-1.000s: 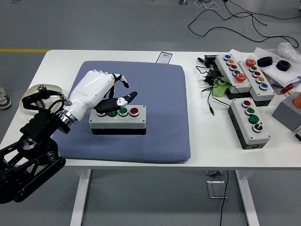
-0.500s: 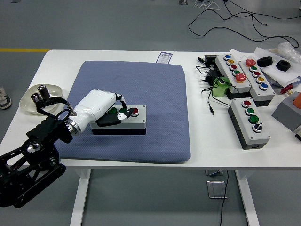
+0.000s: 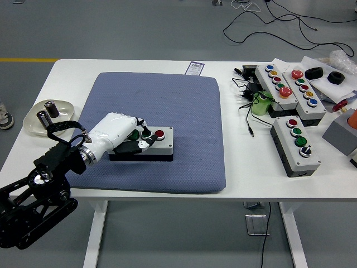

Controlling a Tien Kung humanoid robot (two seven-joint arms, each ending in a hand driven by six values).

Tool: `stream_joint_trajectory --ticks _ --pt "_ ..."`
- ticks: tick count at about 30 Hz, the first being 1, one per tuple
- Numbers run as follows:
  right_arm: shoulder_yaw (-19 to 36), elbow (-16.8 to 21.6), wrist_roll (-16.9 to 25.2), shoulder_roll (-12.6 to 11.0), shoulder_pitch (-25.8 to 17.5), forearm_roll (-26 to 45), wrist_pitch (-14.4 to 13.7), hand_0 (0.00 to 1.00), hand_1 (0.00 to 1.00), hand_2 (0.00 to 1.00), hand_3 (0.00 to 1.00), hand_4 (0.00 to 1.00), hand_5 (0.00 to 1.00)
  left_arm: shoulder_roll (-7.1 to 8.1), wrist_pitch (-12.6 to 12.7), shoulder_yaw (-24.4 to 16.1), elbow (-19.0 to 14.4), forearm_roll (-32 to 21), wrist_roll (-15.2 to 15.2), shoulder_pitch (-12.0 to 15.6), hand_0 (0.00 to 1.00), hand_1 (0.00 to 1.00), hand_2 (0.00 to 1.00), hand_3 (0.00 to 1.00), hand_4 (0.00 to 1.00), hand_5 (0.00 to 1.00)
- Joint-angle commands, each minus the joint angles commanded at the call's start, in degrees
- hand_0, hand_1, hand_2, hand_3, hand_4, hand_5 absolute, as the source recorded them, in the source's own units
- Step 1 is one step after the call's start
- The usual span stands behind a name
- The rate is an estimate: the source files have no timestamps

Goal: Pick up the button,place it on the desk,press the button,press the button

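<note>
A grey button box (image 3: 162, 144) with a red button (image 3: 159, 134) at its right end and green buttons lies on a blue mat (image 3: 167, 95) on the white table. My left hand (image 3: 140, 139), white with black fingers, lies over the box's left half. Its fingers curl over the top among the buttons and the thumb lies along the front face, and a fingertip presses a green button. The box rests flat on the mat. The left part of the box is hidden under the hand. My right hand does not show.
A white dish (image 3: 32, 127) with two metal cylinders stands at the table's left edge. Three more button boxes (image 3: 295, 146) (image 3: 277, 82) (image 3: 305, 92), cables (image 3: 248, 103) and a green object (image 3: 260, 104) lie at the right. A small card (image 3: 194, 68) lies behind the mat.
My left hand went from spread above the box to curled, then dropped lower onto the box's left half. The box has not moved.
</note>
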Motion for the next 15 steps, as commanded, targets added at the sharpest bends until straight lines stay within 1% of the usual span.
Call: stream_joint_trajectory --ticks 3,6,8,15 --pt "-0.06 0.0 0.01 -0.02 -0.04 0.16 -0.01 0.673 0.658 0.674 0.624 0.31 0.173 -0.16 2.59 -0.18 -1.15 -1.39 -0.07 -0.16 0.002 0.002 0.002 0.575 0.665 0.982" --pt "-0.12 0.0 0.01 -0.05 -0.04 0.14 0.01 0.673 0.658 0.674 0.624 0.31 0.173 -0.71 3.98 0.08 -2.01 -1.94 -0.2 -0.67 0.002 0.002 0.002 0.582 0.663 0.99" --pt "-0.07 0.0 -0.02 0.0 -0.03 0.16 -0.01 0.673 0.658 0.674 0.624 0.31 0.173 -1.23 4.11 0.64 -2.02 -2.13 -0.12 -1.2 0.002 0.002 0.002 0.582 0.663 0.99" --pt "-0.66 0.0 -0.04 0.01 0.1 0.72 -0.01 0.673 0.658 0.674 0.624 0.31 0.173 -1.92 3.51 2.42 -0.71 -2.35 0.11 -1.86 0.002 0.002 0.002 0.586 0.662 0.993"
